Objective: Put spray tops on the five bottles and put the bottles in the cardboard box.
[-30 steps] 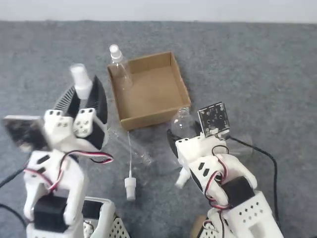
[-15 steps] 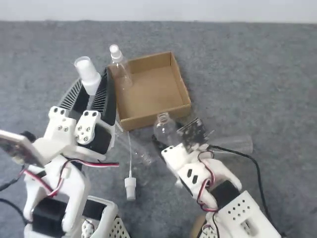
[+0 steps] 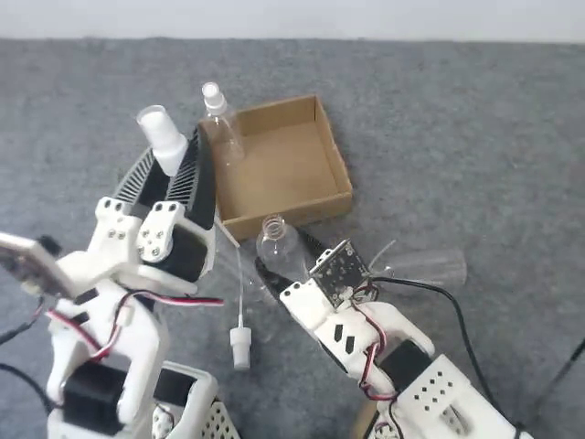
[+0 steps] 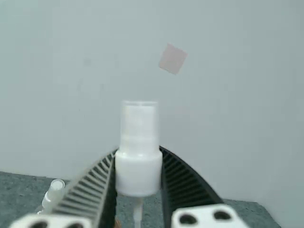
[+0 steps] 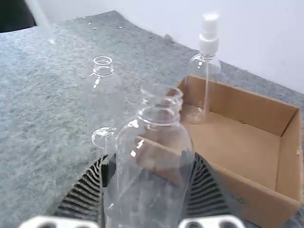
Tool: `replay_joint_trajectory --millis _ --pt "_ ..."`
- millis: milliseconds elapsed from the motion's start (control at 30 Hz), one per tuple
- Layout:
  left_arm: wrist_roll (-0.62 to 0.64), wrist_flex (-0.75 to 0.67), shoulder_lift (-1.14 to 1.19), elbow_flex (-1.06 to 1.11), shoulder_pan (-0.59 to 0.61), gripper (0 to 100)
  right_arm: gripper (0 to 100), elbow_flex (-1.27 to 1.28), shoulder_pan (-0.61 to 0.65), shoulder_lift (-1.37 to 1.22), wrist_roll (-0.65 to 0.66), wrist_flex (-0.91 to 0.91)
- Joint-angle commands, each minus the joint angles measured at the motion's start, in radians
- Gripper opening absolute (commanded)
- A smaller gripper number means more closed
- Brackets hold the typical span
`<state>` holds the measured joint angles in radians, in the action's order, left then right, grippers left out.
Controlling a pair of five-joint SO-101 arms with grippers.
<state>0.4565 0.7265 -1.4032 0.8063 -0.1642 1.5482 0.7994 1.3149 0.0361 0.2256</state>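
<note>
Both arms loaded up, spray top in one and open bottle in the other

The left gripper (image 3: 172,163) is clamped on a white spray top (image 3: 160,133), held up in the air just left of the cardboard box (image 3: 334,160). The right gripper (image 3: 283,258) grips a clear uncapped bottle (image 3: 277,240) upright, right at the box's near wall. One capped bottle (image 3: 219,119) stands in the box's far left corner. A loose spray top (image 3: 239,346) and an empty bottle (image 3: 430,267) lie on the grey carpet.
</note>
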Motion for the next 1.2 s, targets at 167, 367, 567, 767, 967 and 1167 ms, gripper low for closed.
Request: replay_joint_trajectory --millis 167,367,567,767,967,1167 --pt "0.015 -0.072 0.0 0.044 0.0 1 0.6 -0.012 0.088 0.024 0.015 -0.027" --pt "0.014 -0.074 0.0 0.051 0.002 1 0.6 -0.015 0.105 0.024 0.103 -0.028" --pt "0.012 -0.074 0.0 0.07 0.002 1 0.6 -0.017 0.134 0.024 0.112 -0.033" --pt "0.011 -0.144 0.0 0.139 0.002 1 0.6 0.006 0.139 0.024 0.114 -0.111" --pt "0.011 -0.129 0.0 0.16 0.002 1 0.6 0.006 0.136 0.024 0.114 -0.117" --pt "0.011 -0.117 -0.002 0.193 0.002 1 0.6 0.006 0.133 0.024 0.114 -0.117"
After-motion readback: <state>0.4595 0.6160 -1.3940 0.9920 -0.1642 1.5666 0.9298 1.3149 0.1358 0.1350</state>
